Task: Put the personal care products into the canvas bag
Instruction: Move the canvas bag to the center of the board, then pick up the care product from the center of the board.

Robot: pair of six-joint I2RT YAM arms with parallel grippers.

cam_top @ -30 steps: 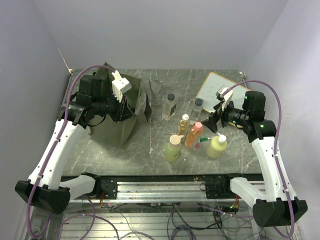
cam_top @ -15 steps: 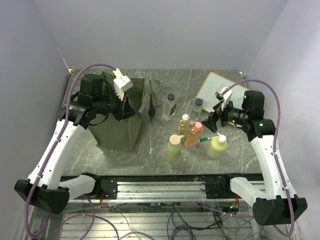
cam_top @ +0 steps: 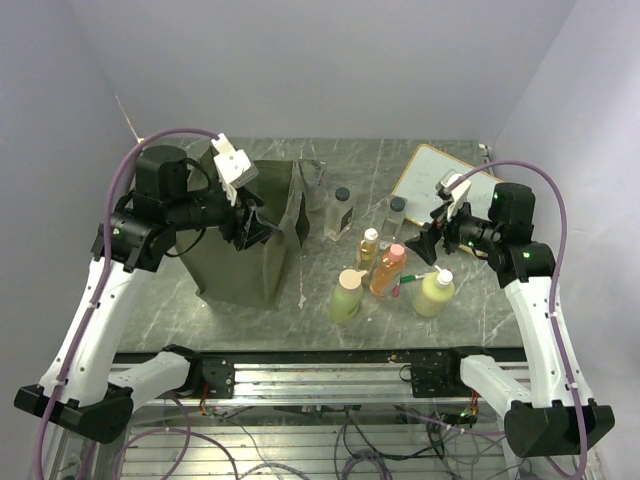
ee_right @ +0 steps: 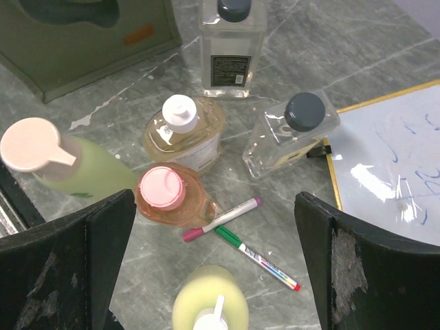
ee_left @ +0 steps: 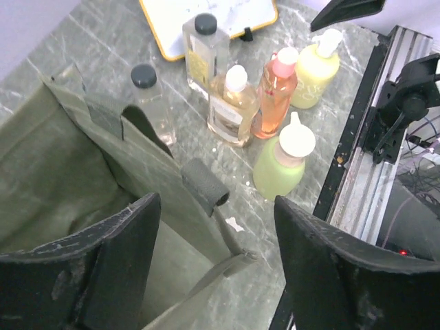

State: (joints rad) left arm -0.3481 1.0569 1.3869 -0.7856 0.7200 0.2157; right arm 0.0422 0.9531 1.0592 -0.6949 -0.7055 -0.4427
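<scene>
1. Your L arm comes in from the counter's (cam_top: 300, 322) left side, elbow high, forearm level, wrist at the bag's (cam_top: 235, 265) open top.
2. L end effector (cam_top: 252, 226): fingers apart, nothing clamped. On the wrist cam the bag rim and a strap handle (ee_left: 204, 185) lie under the gap.
3. R arm is stretched fwd. R end effector (cam_top: 428, 246) hangs above the bottles (cam_top: 388, 268), fingers wide apart, empty.
4. Bottles stand on the counter, right of the bag, by the whiteboard (cam_top: 435, 180). A red pen (ee_right: 220, 220) and a green pen (ee_right: 258, 258) lie among them.
</scene>
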